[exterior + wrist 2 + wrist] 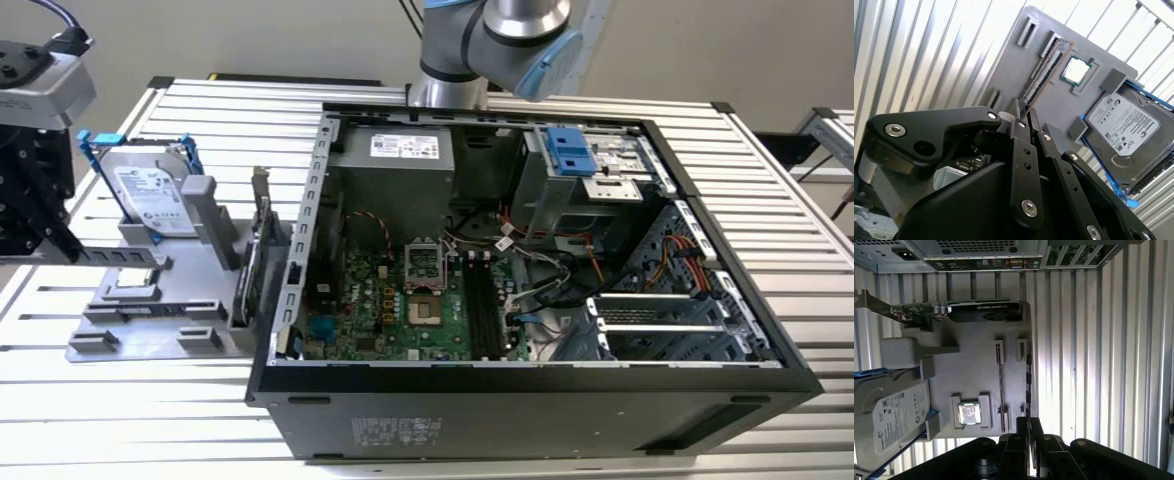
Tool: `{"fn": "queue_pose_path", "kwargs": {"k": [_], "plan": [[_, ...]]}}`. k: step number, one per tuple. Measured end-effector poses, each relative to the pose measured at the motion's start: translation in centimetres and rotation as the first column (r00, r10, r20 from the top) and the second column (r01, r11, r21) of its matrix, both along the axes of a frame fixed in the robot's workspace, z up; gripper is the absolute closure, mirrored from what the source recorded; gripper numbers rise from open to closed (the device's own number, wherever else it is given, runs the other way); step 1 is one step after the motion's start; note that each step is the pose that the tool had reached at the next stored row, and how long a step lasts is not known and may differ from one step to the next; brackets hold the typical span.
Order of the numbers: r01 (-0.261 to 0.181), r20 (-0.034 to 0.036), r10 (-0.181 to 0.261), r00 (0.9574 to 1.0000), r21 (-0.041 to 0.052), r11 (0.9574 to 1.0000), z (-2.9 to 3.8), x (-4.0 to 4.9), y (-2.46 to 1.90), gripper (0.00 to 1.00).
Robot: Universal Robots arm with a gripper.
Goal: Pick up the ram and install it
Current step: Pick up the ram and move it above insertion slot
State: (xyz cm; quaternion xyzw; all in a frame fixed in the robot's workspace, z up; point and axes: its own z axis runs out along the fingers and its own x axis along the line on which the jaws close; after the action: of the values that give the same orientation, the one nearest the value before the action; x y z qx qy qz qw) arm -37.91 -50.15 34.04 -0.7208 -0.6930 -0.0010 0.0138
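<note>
One ram stick is up on its edge in the slots of the gray tray (1059,107); another, a thin dark stick with a row of chips along it, is held in the air above the tray, and the gripper (1025,113) is right at its near end. In both wrist views the stick runs straight in under the black tip of the gripper. The gripper is clamped on it. Just beside the ram, a square processor chip (1075,70) lies flat in its own nest on the tray. Past that, a silver hard drive (1126,125) in a blue frame leans in its holder. In the first wrist view an expansion card (979,310) stands along the tray's far edge, the side toward the computer case (534,400). In the exterior view, the tray lies on the slatted table (134,420) to the exterior view's left of the case. The case lies open with the green motherboard (400,300) exposed. The arm (494,40) rises behind the case, and the gripper's dark body hangs over the tray at the frame's left edge.
</note>
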Motion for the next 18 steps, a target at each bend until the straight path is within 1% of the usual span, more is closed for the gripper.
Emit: {"fn": "queue_pose_path", "kwargs": {"k": [18], "plan": [[0.000,0.0000,0.000,1.0000,0.0000,1.0000,1.33,0.00,0.00,1.00]]}}
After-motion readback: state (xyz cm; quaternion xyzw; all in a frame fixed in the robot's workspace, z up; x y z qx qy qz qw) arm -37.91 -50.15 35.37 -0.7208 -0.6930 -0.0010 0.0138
